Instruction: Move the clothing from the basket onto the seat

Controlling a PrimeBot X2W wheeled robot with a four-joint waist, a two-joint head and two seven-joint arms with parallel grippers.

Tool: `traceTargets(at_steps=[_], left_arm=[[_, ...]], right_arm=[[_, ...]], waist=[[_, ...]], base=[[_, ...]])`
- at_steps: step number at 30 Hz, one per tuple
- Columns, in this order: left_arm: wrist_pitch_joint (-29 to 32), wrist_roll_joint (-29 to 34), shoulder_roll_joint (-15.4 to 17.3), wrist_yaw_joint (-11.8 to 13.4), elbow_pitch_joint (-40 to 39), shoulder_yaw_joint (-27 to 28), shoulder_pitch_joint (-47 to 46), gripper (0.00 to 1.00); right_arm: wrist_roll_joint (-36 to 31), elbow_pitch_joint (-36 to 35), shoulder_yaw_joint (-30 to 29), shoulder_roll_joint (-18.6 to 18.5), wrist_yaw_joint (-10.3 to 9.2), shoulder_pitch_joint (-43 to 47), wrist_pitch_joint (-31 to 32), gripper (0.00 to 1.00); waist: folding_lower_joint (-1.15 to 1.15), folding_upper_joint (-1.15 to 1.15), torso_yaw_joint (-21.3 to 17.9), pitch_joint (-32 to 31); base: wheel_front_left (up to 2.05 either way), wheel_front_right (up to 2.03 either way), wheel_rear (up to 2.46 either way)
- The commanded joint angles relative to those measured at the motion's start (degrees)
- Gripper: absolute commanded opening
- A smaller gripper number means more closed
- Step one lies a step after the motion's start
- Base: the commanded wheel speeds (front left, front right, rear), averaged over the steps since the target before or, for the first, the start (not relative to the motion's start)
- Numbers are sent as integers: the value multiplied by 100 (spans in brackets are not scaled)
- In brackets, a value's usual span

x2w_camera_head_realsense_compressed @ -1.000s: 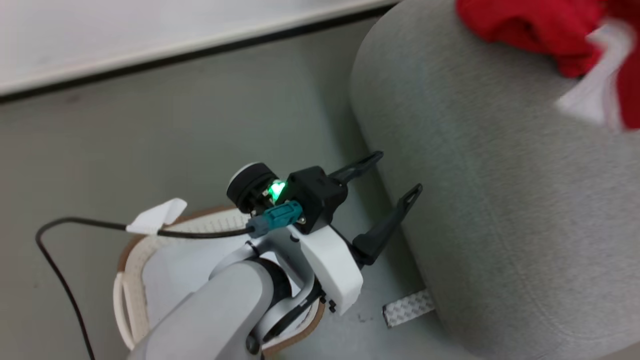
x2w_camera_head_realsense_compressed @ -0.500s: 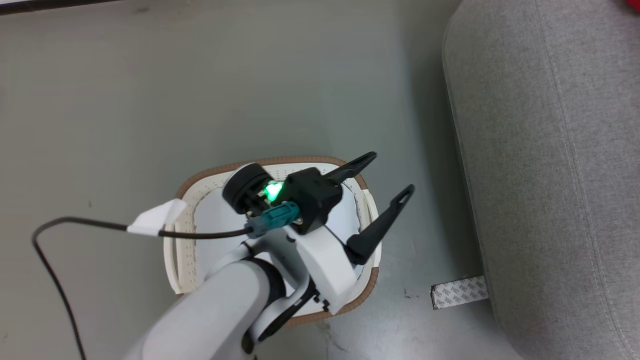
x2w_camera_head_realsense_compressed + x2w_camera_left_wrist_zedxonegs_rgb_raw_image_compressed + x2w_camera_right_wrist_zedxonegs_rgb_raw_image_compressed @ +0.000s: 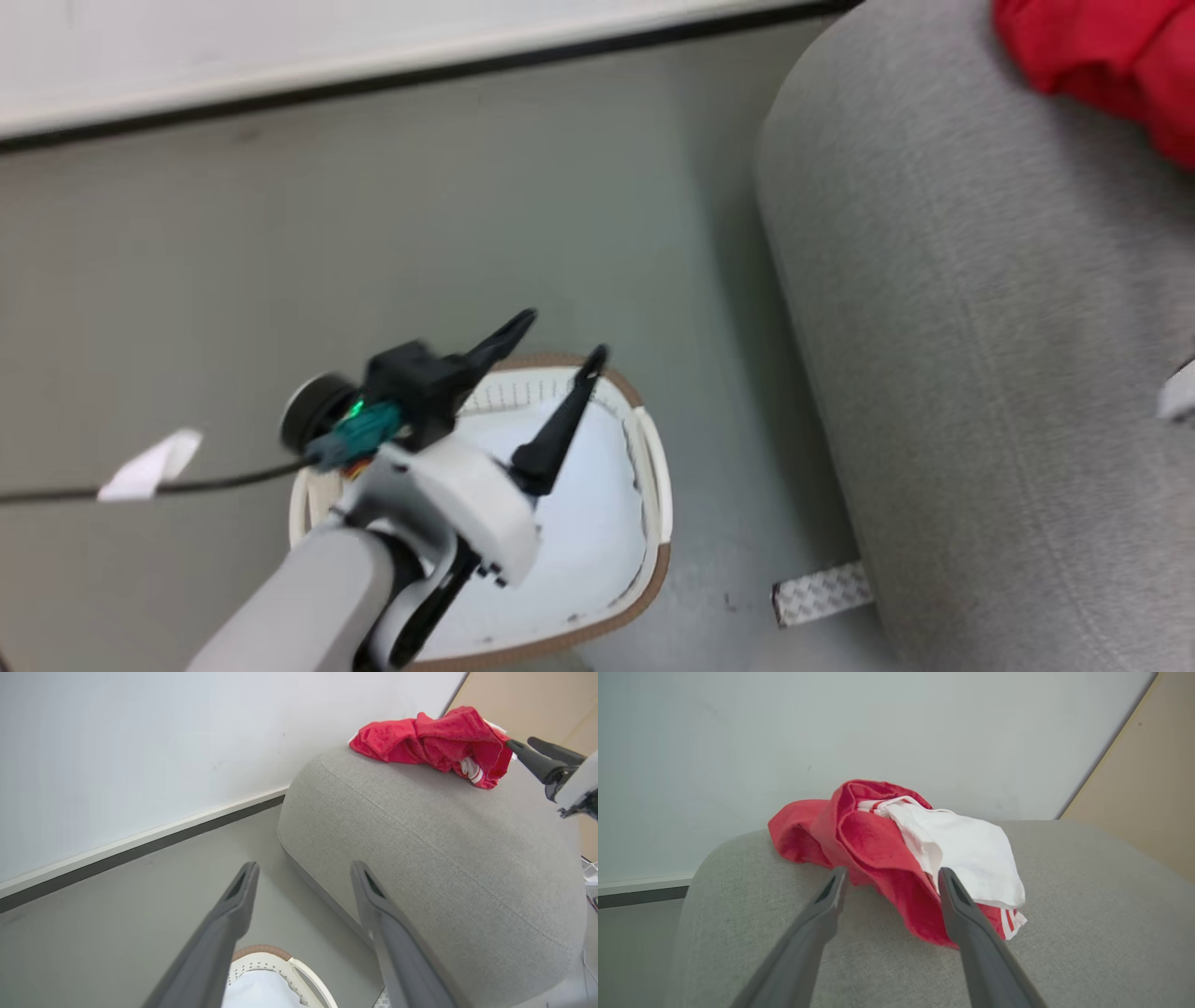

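seat (image 3: 980, 373): grey, fills the right of head view, on the grey floor (image 3: 373, 233) by a white wall (image 3: 280, 47); basket (image 3: 652, 476) on the floor just beside its rounded corner, pale cloth (image 3: 588, 541) lying inside. clothing (image 3: 878, 858): red heap with white trim, on the seat top at the wall end, well apart from the basket. left end effector (image 3: 566, 335): fingers spread, empty, above the basket rim; right end effector (image 3: 893, 872): fingers spread over the seat, tips at the heap's near edge, gripping nothing.
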Motion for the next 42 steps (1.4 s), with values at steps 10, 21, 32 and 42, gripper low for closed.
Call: traceTargets(at_steps=[10,21,32,42], left_arm=[[-1262,-184,103,366,565,380,1221,100],[-2301,-238,-82,861,1326,879,2512,100],[-2343,390,-505,643,986,1849,3311,100],[-2345,899,-974,268,963,2461,3530,100]], right_arm=[[791,-1989,1286,415,-15,2184,4,100],[1200,-2638,2256,440,-15,3566,4,100],[1384,-2397,2476,439,-15,4069,4,100],[1431,-2283,2568,440,-15,3987,4,100]], waist=[[0,0,227,-1457],[0,0,725,-2448],[0,0,962,-2678],[0,0,962,-2673]], base=[[0,0,0],[0,0,0],[0,0,0],[0,0,0]])
